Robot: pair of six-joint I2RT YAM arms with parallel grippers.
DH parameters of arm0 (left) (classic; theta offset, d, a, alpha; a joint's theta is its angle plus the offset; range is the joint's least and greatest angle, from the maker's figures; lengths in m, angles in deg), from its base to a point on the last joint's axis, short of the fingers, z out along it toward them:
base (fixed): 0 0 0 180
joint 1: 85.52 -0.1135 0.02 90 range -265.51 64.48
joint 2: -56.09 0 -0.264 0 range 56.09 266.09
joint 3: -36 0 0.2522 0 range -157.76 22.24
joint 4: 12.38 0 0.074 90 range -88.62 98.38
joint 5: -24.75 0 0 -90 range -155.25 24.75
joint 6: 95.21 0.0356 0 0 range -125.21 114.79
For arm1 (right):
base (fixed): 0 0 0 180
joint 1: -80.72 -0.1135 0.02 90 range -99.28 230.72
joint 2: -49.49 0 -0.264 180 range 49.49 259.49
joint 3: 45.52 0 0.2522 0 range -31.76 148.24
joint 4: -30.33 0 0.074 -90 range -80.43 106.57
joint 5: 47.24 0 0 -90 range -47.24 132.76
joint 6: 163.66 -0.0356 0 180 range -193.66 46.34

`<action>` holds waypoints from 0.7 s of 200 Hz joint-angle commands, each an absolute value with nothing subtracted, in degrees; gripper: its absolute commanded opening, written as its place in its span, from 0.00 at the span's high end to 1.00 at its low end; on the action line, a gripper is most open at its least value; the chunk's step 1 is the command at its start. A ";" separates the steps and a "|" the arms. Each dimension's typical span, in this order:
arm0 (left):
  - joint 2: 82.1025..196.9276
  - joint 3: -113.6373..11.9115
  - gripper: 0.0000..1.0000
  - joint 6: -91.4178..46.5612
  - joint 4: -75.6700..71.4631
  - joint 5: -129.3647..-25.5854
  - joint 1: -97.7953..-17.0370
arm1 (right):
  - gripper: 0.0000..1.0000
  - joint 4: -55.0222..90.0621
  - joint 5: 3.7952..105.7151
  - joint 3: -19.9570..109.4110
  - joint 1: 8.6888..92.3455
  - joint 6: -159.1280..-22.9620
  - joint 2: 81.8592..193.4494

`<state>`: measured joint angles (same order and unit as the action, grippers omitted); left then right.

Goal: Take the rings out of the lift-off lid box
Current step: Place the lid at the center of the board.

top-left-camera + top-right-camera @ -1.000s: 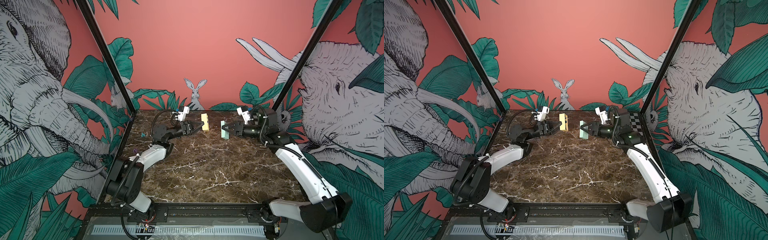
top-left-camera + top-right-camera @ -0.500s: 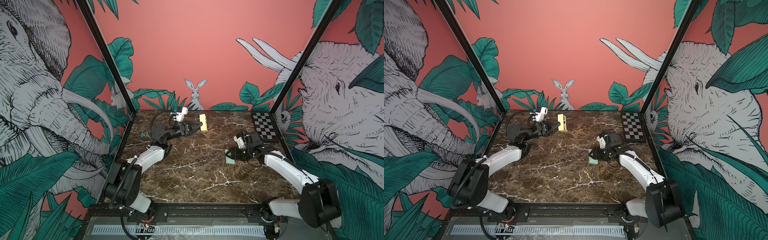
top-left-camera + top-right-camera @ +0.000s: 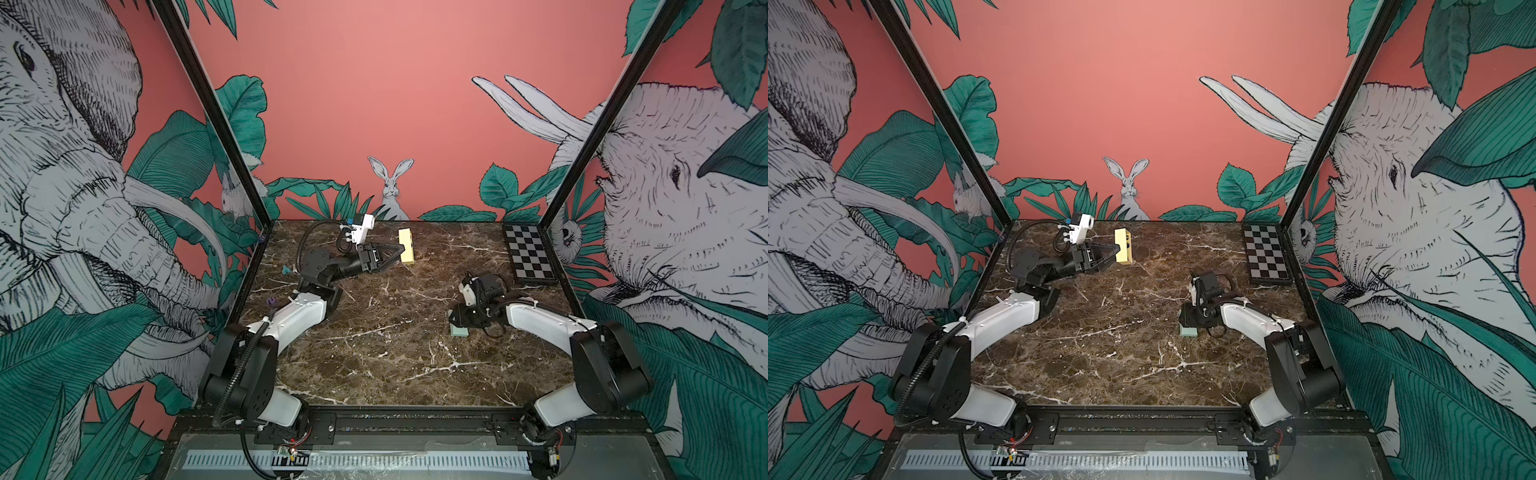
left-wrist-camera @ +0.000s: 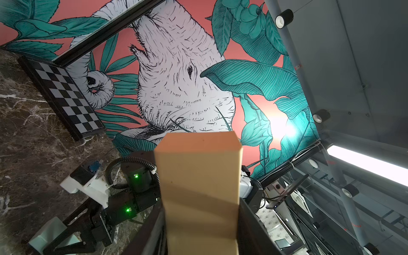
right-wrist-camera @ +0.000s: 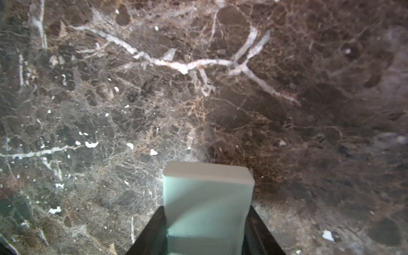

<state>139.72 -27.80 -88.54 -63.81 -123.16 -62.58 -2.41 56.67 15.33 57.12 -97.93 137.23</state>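
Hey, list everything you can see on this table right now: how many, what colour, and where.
base: one, cream-yellow, held off the table near the back
lid: one, mint green, low at the table, right of centre
rings: none visible in any view
checkerboard: one, black and white, flat in the back right corner
teal bit: one, teal, by the left edge
purple bit: one, purple, by the left edge, nearer the front than the teal bit
table: one, brown marble with white veins
left gripper: one, black, closed on the base
right gripper: one, black, closed on the lid
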 commanded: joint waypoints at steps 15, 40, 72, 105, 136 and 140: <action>136.17 -27.07 0.61 -86.71 -61.83 -124.33 -62.82 | 0.54 -0.49 53.62 15.69 56.07 -98.02 139.91; 135.56 -26.93 0.61 -85.94 -60.52 -124.31 -62.79 | 0.48 -2.05 52.30 16.78 55.31 -97.15 140.81; 135.24 -26.88 0.61 -85.99 -60.41 -124.48 -62.82 | 0.32 -2.79 51.02 16.98 54.64 -97.35 140.49; 135.03 -26.12 0.61 -85.98 -60.42 -124.44 -62.83 | 0.28 -8.96 50.36 20.27 54.60 -96.05 135.60; 135.45 -26.54 0.61 -87.01 -62.26 -124.84 -62.81 | 0.20 -17.29 60.68 29.75 56.11 -92.45 124.60; 135.45 -26.61 0.61 -87.12 -62.37 -124.91 -62.79 | 0.18 -17.30 62.77 31.08 56.51 -92.61 123.15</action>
